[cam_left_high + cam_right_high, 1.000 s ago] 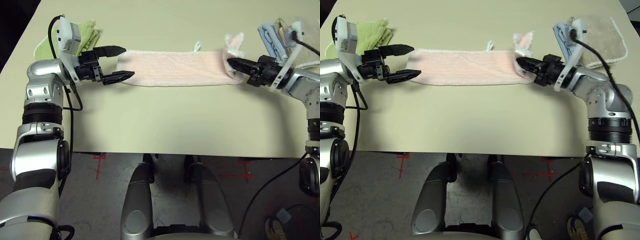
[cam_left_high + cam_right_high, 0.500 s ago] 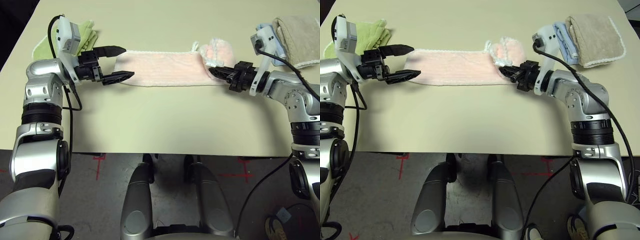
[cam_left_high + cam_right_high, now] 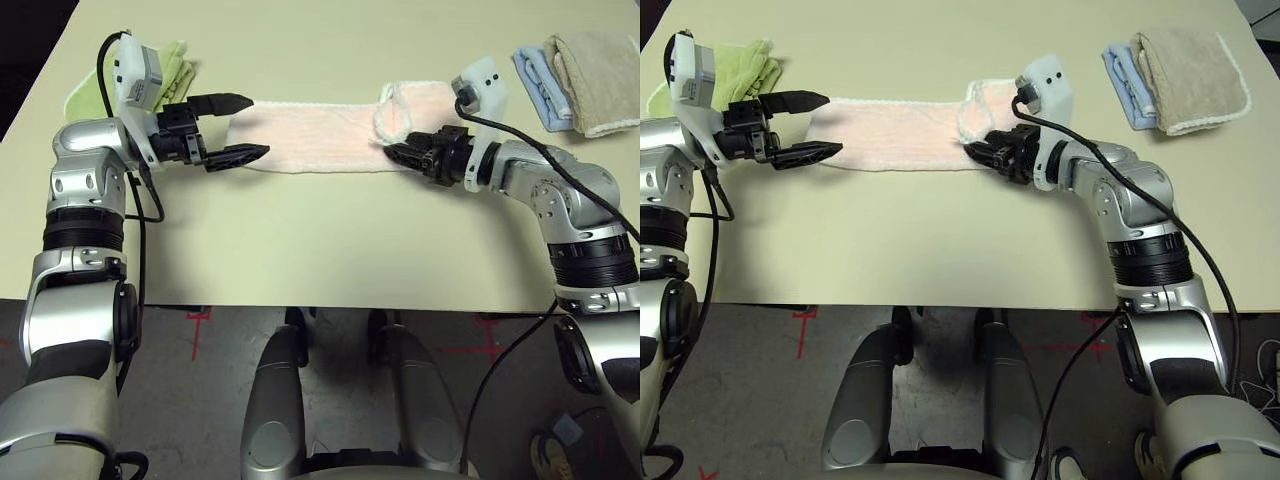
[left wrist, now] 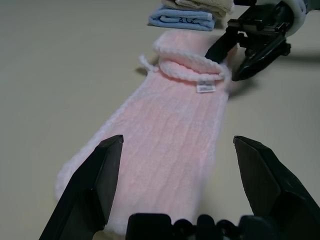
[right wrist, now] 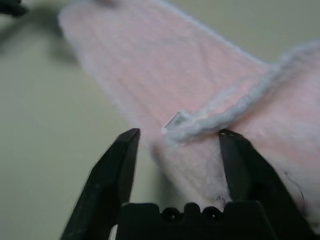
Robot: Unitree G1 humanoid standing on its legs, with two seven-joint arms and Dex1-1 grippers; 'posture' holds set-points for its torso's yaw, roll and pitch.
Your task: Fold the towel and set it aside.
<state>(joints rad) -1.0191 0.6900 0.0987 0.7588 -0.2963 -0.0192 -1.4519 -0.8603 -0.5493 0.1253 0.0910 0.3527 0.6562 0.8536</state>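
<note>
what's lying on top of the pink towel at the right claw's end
The pink towel's own end flap is folded back over the strip, white edging and small tag showing. The strip under the flap is covered.

Silver forearms are ending in black two-fingered grippers, white camera housings are sitting on both wrists, and black cables are trailing along each arm.

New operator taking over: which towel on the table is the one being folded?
On the tan table, look between the left gripper and right gripper. The towel lies there as a long pink strip, its right end flopped over; the green, blue and beige towels sit folded at the far corners.
</note>
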